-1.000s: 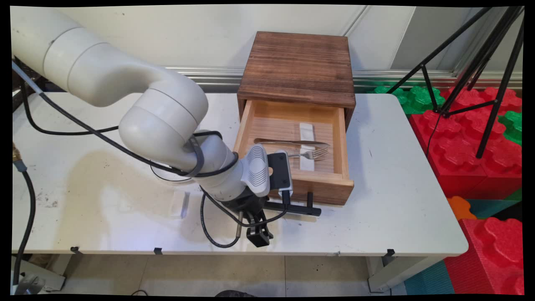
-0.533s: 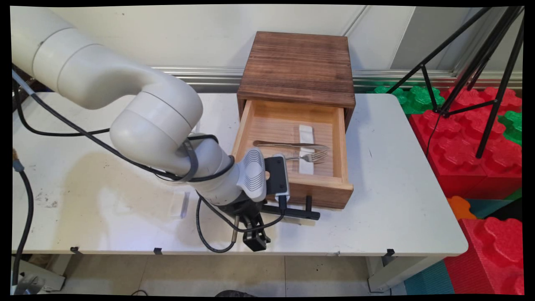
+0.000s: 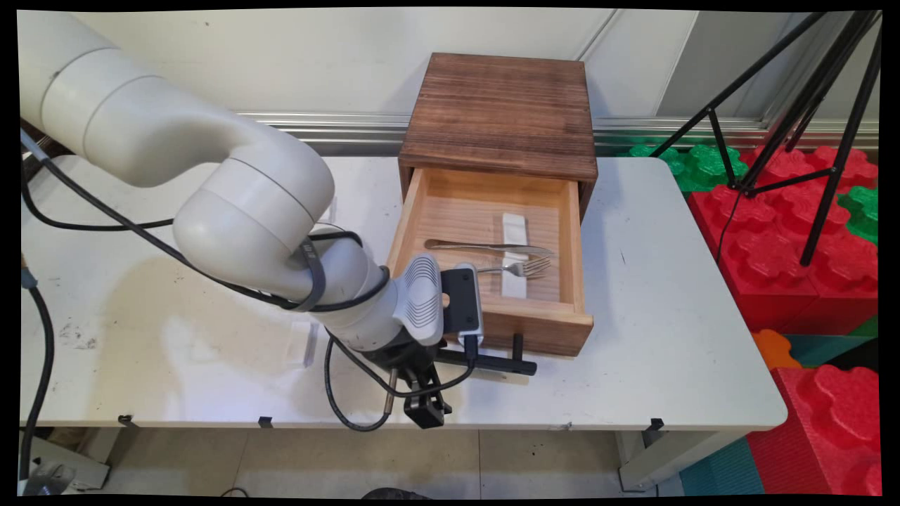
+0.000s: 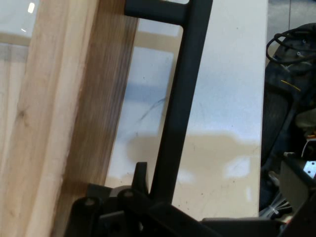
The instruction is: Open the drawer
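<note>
Behind the jaws, on the arm's side, a small clear flat piece [image 3: 304, 344] lies on the white table [image 3: 668, 316], apart from everything else. The gripper [image 3: 452, 355] sits low over the table's near edge, turned to point along the drawer front. Its jaws are closed round the near end of the black handle [image 3: 492, 363]. In the hand view the gripper [image 4: 153, 185] shows one finger [image 4: 140, 174] pressed against the drawer side of the handle [image 4: 180, 108]. The other finger is hidden behind the bar, so the clamp is a judgement, not a plain sight.

Ahead of the jaws the bar runs on to its far post, with the pale wood of the drawer [image 4: 59, 123] just beside it and bare table [image 4: 227, 98] on the other side.

The drawer [image 3: 541, 327] stands pulled well out of the dark wooden box [image 3: 503, 112], most of its floor uncovered. Inside it, beyond the handle from the jaws, lie a knife [image 3: 485, 247] and, nearer the front, a fork [image 3: 517, 267]. Both rest across a white strip [image 3: 514, 223].

So the drawer is open, and the hand is not yet off the handle.

Well past the far end of the handle, off the table, stand a black tripod [image 3: 830, 105] and red and green foam blocks [image 3: 808, 281]
</note>
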